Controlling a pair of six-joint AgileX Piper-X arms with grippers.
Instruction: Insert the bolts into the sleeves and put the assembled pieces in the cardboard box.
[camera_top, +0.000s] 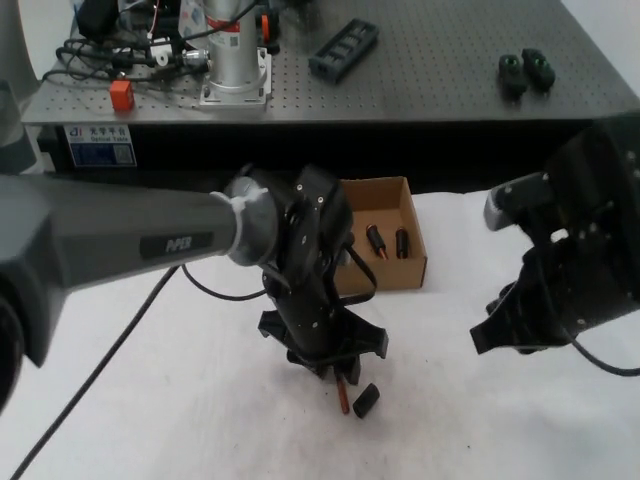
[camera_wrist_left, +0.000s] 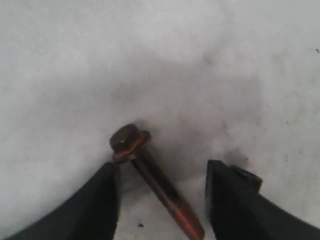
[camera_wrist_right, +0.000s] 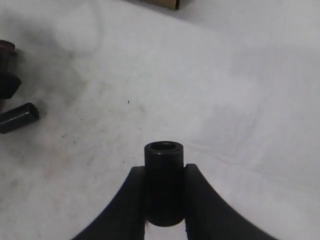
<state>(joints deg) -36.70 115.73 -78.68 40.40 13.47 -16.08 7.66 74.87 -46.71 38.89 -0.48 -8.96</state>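
A copper-coloured bolt (camera_wrist_left: 152, 177) lies on the white cloth between the fingers of my left gripper (camera_wrist_left: 162, 200), which stands open around it with a gap on both sides. In the high view the left gripper (camera_top: 335, 362) points down over the bolt (camera_top: 342, 398), and a loose black sleeve (camera_top: 366, 400) lies just beside it. My right gripper (camera_wrist_right: 164, 175) is shut on another black sleeve (camera_wrist_right: 164, 155), held upright with its bore showing. It hovers over the cloth at the right (camera_top: 505, 335). The cardboard box (camera_top: 412, 262) holds two assembled pieces (camera_top: 376, 238).
The loose sleeve (camera_wrist_right: 17, 117) shows off to the side in the right wrist view. Behind the cloth stands a perforated metal bench (camera_top: 450, 85) with a black tray (camera_top: 343, 48), a metal post (camera_top: 235, 65), an orange block (camera_top: 121, 95) and cables.
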